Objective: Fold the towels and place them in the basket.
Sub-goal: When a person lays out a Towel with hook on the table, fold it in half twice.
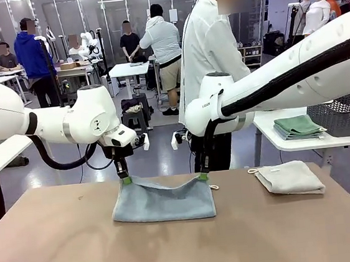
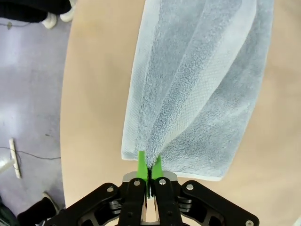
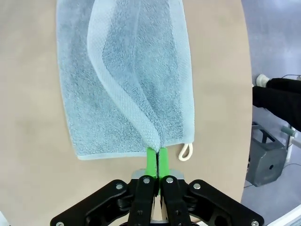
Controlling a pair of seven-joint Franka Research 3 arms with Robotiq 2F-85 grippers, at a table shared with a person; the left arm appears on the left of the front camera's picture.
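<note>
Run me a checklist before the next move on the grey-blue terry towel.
1. Left gripper shut on the far edge of the grey-blue terry towel: ok.
2. Right gripper shut on that edge, beside the corner loop: ok.
3. Near edge resting on the tan table: ok.
4. Folded cream-white terry towel apart from the held one: ok.
5. Room in the dark grey mesh basket: cannot tell, its inside is hidden.
</note>
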